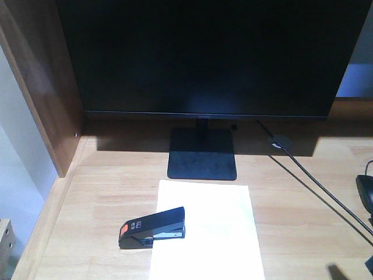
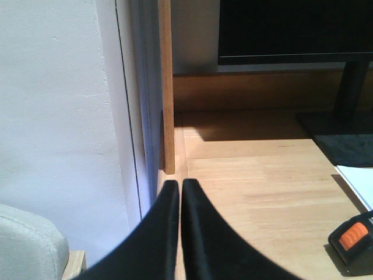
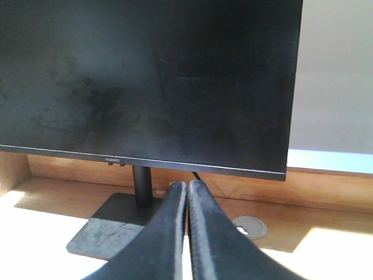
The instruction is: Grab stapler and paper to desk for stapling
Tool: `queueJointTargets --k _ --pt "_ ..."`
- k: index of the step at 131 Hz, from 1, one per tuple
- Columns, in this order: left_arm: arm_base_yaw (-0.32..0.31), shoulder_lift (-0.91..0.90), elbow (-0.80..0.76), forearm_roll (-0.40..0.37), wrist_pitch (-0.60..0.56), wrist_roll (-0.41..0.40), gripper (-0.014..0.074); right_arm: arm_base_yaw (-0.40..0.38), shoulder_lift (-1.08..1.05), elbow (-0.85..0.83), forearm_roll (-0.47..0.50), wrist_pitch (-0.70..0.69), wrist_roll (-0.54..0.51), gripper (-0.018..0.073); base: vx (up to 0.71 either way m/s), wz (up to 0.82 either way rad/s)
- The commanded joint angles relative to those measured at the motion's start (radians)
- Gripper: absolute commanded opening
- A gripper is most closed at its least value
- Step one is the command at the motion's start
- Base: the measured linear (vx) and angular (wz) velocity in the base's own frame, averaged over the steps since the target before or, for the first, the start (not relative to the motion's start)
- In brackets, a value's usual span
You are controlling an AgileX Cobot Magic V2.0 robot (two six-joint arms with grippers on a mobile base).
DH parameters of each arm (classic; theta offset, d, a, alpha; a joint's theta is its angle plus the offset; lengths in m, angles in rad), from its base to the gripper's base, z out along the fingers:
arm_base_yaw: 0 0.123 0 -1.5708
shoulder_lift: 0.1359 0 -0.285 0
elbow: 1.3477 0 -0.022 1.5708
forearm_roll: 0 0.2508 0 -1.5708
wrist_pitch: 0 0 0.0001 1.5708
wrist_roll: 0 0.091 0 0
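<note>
Lying on the sunlit desk [image 1: 105, 192], the stapler [image 1: 152, 227] overlaps the paper [image 1: 215, 233]; both claws pressed together, empty.

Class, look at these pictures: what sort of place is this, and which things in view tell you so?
Most likely an office or study workstation. A dark monitor stands on a wooden desk, with a stapler lying on the edge of a sheet of paper in front of it.

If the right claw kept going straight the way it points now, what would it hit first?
Most likely the monitor: the right claw, closed and empty, aims at its lower edge just right of the stand post. Nothing shows between them, though depth is hard to judge.
</note>
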Motion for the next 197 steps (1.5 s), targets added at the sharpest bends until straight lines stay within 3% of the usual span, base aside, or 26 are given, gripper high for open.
queueJointTargets --k 1,167,181,191,197 --pt "0.0 -0.017 0.011 -0.009 -0.075 -0.01 -0.0006 0.001 0.007 -0.028 -0.046 0.021 -0.005 -0.001 0.0 0.0" --pt "0.0 -0.016 0.011 -0.009 -0.074 -0.01 -0.0006 0.001 0.007 -0.028 -0.044 0.058 -0.009 -0.001 0.0 0.0" --pt "0.0 -0.016 0.011 -0.009 -0.074 -0.01 -0.0006 0.001 0.007 -0.028 0.03 0.094 -0.043 -0.001 0.0 0.0" --pt "0.0 -0.016 0.011 -0.009 -0.074 -0.01 -0.0006 0.001 0.007 -0.028 0.168 0.109 -0.167 -0.001 0.0 0.0" --pt "0.0 -0.016 0.011 -0.009 -0.074 -0.01 -0.0006 0.001 0.007 -0.028 0.281 0.11 -0.303 -0.001 0.0 0.0"
